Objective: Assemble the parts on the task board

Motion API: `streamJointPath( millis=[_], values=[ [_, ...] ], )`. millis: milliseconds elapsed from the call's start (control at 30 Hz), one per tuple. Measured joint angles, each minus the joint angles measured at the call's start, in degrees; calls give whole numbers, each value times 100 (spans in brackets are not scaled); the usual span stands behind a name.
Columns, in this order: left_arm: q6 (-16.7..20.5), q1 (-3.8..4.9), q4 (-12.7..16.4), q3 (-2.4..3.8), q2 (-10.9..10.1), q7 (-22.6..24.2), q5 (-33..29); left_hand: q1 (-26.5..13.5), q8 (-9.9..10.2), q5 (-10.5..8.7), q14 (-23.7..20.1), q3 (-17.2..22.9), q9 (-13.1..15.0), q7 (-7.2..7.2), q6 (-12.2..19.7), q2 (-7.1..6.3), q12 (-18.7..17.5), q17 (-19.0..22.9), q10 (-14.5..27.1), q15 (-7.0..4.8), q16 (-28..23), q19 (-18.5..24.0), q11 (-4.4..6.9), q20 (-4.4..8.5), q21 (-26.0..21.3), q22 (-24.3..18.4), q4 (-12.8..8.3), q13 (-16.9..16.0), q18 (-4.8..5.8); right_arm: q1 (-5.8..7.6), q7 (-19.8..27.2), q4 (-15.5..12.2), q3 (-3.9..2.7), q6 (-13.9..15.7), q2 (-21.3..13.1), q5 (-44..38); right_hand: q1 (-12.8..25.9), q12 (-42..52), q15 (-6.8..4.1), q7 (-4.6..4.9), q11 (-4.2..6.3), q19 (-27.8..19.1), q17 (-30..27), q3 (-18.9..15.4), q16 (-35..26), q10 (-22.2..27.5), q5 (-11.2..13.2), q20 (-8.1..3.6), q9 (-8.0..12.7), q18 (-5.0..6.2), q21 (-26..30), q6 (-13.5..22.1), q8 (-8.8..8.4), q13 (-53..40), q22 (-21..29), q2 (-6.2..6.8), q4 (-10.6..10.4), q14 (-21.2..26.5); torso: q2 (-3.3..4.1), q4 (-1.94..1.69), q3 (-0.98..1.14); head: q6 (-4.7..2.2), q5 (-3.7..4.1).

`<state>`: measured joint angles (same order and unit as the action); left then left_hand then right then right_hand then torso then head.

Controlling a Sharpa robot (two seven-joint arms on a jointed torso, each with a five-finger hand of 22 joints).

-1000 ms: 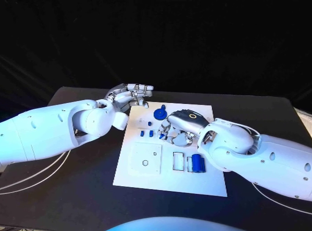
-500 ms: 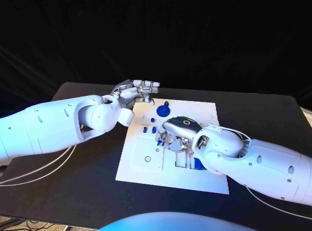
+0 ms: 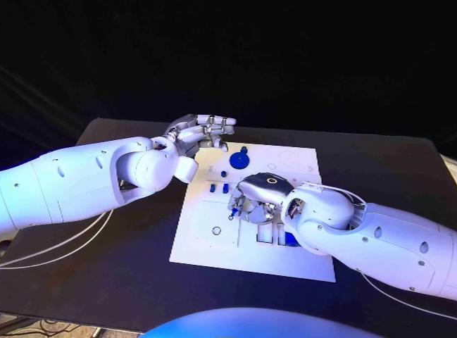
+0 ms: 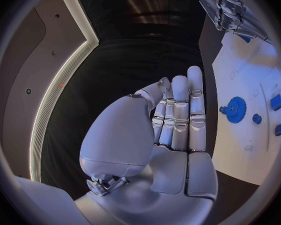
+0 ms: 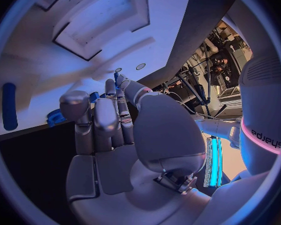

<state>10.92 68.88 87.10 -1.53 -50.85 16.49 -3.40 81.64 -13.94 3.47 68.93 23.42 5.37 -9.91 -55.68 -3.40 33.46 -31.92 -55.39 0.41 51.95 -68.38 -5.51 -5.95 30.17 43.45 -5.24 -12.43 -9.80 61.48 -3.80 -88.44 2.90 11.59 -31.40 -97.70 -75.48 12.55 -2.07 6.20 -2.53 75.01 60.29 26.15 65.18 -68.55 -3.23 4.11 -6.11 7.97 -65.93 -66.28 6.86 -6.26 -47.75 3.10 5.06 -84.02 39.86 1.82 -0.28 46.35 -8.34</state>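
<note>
right hand [image 3: 257,199] slides nearer along the task board [image 3: 299,158], a small blue part [image 3: 233,206] pinched at its fingertips and carried toward the white recess block [image 3: 218,227]. left hand [image 3: 196,134] barely shifts, fingers curled on nothing at the board's far corner. insertion looks close.

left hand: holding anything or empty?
Empty. The left hand hangs off the task board's far left corner, fingers partly curled and side by side with nothing between them; the blue gear lies apart on the board.
</note>
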Motion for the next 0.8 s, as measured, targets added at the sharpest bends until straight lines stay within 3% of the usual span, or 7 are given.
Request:
streamJointPath(
  millis=[800],
  values=[
    [-1, 0, -9, 0, 7, 1, 20, 0, 0, 0, 0, 0, -4, -22, 22, 0, 0, 9, 0, 0, 0, 21, 0, 21, 0, 8, 0, 8, 1, -10, 16, 90, 15, -183, 108, -20, 0, -22, 0, 9, 0, 0, 6, 0, 25, 0, 3, 0, -6, 0, 0, 12, 21, 4, 0, 0, 0, 0, 0, -5, -2, 44, 7]
  ],
)
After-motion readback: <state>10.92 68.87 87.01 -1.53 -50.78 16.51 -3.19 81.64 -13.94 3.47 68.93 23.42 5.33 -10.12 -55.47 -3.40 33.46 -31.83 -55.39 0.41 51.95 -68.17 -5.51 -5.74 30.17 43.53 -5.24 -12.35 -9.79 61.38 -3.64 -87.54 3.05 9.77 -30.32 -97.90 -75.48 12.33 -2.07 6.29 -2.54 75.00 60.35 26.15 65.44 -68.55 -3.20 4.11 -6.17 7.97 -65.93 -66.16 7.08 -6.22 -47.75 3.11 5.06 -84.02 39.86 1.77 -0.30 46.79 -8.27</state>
